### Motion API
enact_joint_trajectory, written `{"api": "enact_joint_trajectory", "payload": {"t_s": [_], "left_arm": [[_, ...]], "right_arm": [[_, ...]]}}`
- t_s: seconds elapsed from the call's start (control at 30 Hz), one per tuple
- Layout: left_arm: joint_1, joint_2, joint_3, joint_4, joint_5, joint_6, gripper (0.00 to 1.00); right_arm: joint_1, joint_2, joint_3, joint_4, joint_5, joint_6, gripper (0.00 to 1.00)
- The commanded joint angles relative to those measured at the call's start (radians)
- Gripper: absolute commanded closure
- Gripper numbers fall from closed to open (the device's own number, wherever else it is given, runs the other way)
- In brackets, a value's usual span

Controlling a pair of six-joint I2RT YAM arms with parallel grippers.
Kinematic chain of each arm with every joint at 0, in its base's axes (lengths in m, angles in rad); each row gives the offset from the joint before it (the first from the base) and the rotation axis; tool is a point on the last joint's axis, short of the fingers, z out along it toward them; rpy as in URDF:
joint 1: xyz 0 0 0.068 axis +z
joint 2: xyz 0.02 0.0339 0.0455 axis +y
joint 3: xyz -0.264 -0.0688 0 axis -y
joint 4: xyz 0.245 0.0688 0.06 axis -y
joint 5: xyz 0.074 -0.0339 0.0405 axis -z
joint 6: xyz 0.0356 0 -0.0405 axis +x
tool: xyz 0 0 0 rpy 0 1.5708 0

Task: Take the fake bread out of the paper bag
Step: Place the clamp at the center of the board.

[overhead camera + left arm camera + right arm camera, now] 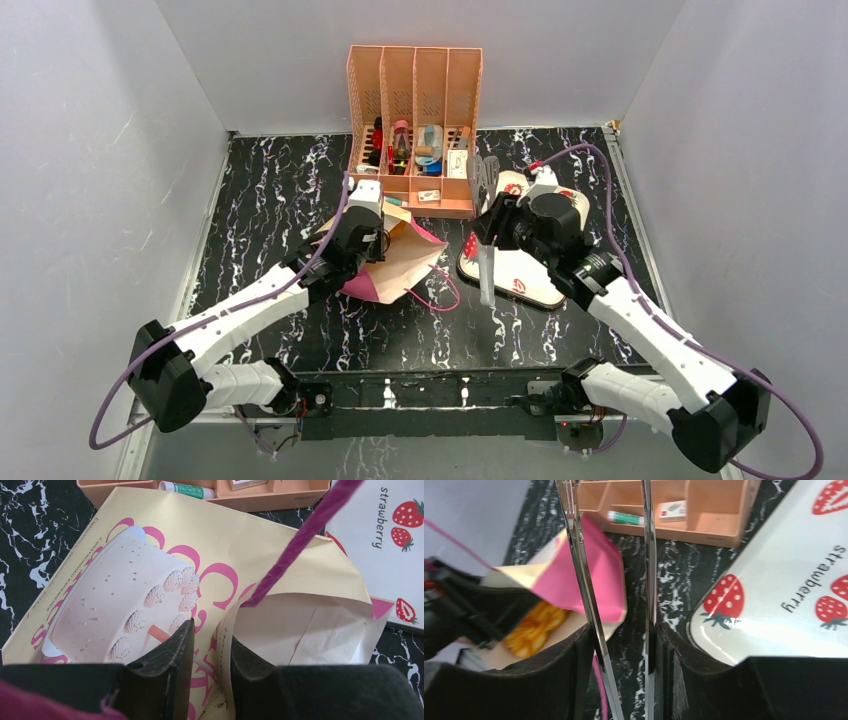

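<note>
Bread (pixel 534 625), glossy orange, shows inside the magenta-sided paper bag (pixel 606 585).

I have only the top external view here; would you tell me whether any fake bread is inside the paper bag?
Observer: Yes, the right wrist view shows golden fake bread inside the paper bag's open mouth.
Operator: How does the right gripper hold the tongs?
Observer: One finger bears on each blade from outside; the blades are apart.
Operator: And the left gripper?
Observer: The bag's lip stands between its fingers, one outside, one inside.
</note>
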Motion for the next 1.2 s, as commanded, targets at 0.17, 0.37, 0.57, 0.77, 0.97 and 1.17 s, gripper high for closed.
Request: {"api": "enact_joint_trajectory", "payload": {"t_s": [0.17,0.37,0.57,0.77,0.97,1.17], "left_arm": [[-0.054,0.05,0.028,0.013,-0.082,-0.029,1.0],[-0.075,0.105,0.066,0.03,-0.079,-0.013,1.0],[-0.082,0.104,0.074,0.038,-0.099,-0.016,1.0],[-0.086,0.077,0.058,0.04,-0.114,-0.017,1.0],[-0.087,0.013,0.013,0.056,-0.143,-0.025,1.0],[-0.111,-0.034,-0.103,0.101,-0.184,-0.041,1.0]], "right_arm": [[0.117,-0.105,0.048,-0.032,-0.111,0.117,0.57],[0.273,-0.084,-0.019,0.018,-0.101,0.205,0.57],[0.501,-0.034,-0.047,0.044,0.035,0.261,0.57],[0.6,0.023,-0.096,0.078,0.071,0.322,0.57],[0.608,0.027,-0.153,0.106,0.065,0.38,0.43],[0.608,0.112,-0.094,0.095,0.068,0.374,0.57]]}}
